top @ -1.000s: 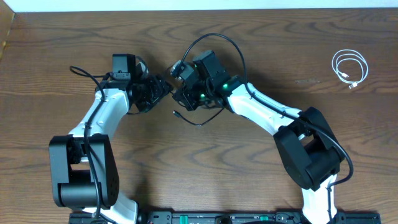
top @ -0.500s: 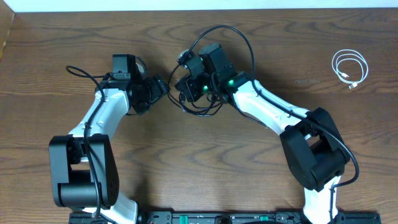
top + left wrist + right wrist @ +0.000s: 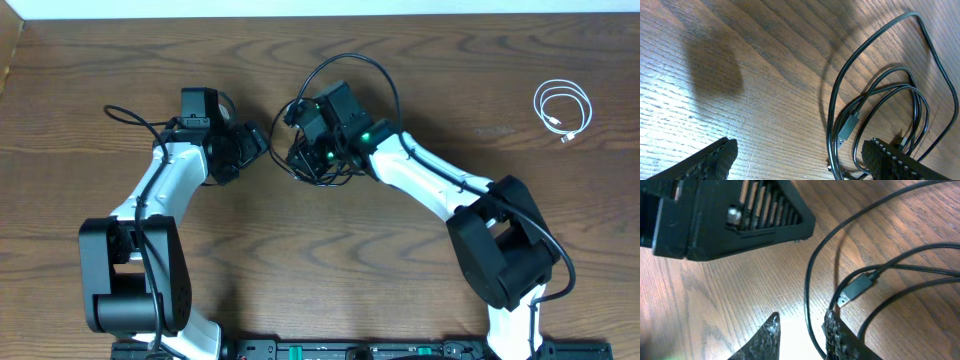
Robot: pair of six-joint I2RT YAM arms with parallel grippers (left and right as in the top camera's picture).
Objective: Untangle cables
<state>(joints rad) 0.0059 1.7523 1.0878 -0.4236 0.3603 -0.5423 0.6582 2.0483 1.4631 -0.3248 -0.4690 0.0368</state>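
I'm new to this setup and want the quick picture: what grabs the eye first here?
At the centre, the open left gripper faces the right gripper, which has black cables looped loosely about it and one plug end lying right beside its fingers. Well apart, near the far right of the wooden surface, a white cable lies coiled on its own.

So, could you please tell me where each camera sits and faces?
Overhead: above the table, facing straight down; left arm, right arm, black cables, white cable.
Left wrist: on left arm, facing down between left end effector fingers at black cables.
Right wrist: on right arm, facing down past right end effector fingers.
Wrist views share the plug.
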